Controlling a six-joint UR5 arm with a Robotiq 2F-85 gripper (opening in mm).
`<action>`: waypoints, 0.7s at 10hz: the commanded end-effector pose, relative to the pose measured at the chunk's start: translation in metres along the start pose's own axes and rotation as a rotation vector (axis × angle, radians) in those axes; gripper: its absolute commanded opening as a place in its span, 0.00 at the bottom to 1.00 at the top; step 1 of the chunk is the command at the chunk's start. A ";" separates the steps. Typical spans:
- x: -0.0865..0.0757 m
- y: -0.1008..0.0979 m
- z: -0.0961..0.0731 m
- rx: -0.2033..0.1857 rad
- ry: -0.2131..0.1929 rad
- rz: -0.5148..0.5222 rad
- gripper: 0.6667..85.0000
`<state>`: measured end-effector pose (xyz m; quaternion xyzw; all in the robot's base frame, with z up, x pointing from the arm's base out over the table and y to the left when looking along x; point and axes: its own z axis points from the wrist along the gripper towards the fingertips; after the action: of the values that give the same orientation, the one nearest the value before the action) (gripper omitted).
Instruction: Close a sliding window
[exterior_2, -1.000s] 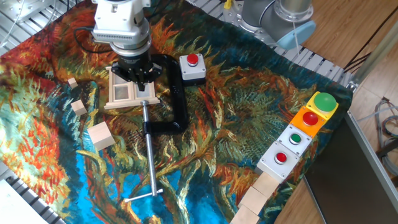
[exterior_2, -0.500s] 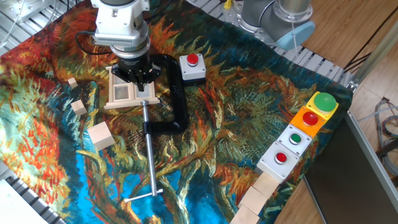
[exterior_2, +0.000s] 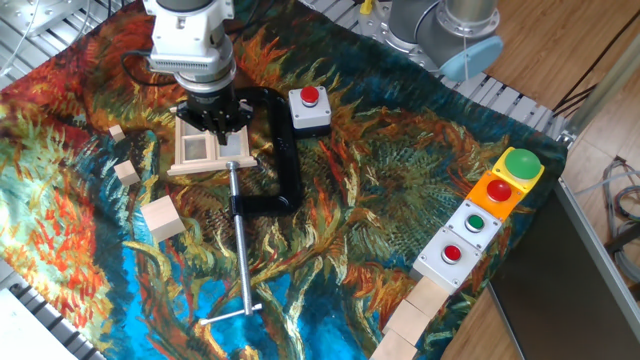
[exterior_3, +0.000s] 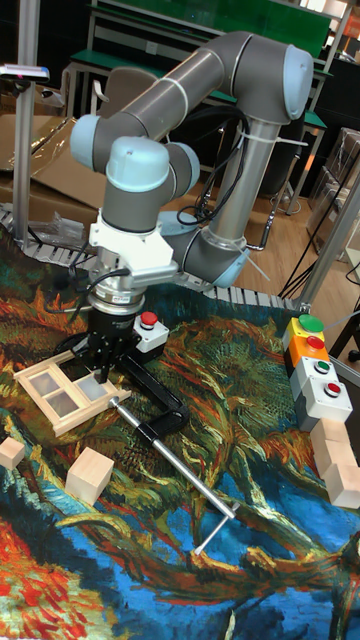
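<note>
The sliding window (exterior_2: 205, 150) is a small light-wood frame lying flat on the patterned cloth at the back left, also in the tall fixed view (exterior_3: 55, 393). My gripper (exterior_2: 215, 128) points straight down with its dark fingertips low over the window's right half, by the pale sliding panel (exterior_2: 234, 147). In the tall fixed view the gripper (exterior_3: 100, 372) hides the window's far right corner. The fingers sit close to the frame, and I cannot make out whether they touch it or how wide they stand.
A black clamp (exterior_2: 278, 150) with a long metal bar (exterior_2: 242, 250) lies right of the window. A red-button box (exterior_2: 308, 108) sits behind it. Wooden cubes (exterior_2: 162, 218) lie to the left. Several button boxes (exterior_2: 480, 215) and more blocks line the right edge.
The gripper has drifted slightly to the left over the window. Nothing else has visibly moved.
</note>
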<state>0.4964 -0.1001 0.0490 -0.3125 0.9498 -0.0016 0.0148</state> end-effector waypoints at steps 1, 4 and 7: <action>-0.008 0.004 0.014 -0.010 -0.027 0.031 0.01; 0.001 0.002 0.030 0.010 -0.015 0.040 0.01; 0.004 0.007 0.029 -0.007 -0.007 0.041 0.01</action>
<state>0.4923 -0.0983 0.0221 -0.2986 0.9542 -0.0022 0.0166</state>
